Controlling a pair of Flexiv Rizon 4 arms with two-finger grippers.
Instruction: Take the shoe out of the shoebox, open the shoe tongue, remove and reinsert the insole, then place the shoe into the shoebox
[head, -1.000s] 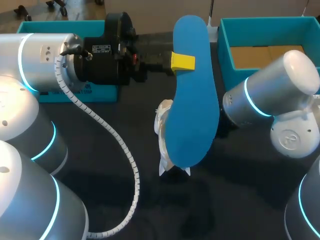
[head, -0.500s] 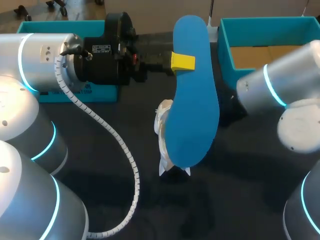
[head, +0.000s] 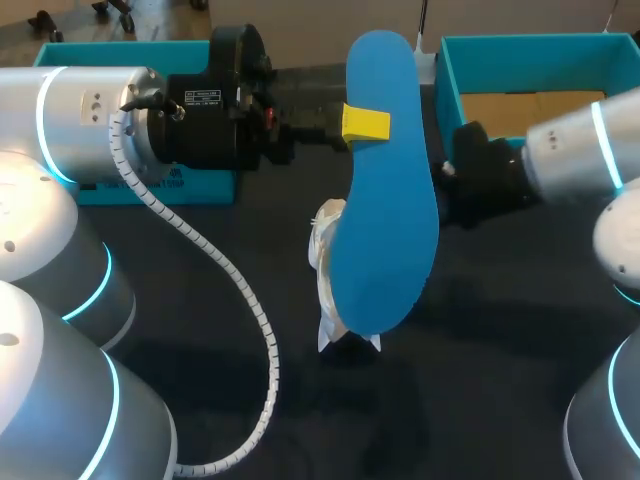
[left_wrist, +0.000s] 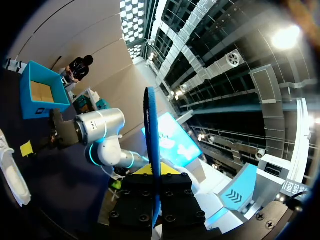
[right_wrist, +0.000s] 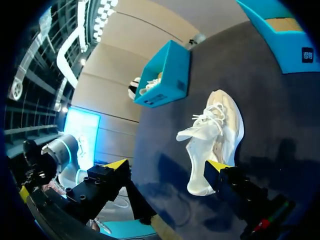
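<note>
This is a robotics lab bench, by the look of it: a left arm (head: 90, 110) and a right arm (head: 585, 150), both silver with glowing cyan rings, lean in over a dark table (head: 500, 340). On and above it are test props: a teal shoebox (head: 450, 100), a white shoe (right_wrist: 216, 135), a blue insole (head: 385, 230).

Your blue insole (head: 385, 190) hangs flat-face-up in the air, pinched near its narrow end by the left gripper (head: 362, 123). The white lace-up shoe (right_wrist: 215, 135) lies beneath it. The teal shoebox (head: 450, 80) stands open, just beyond.
</note>
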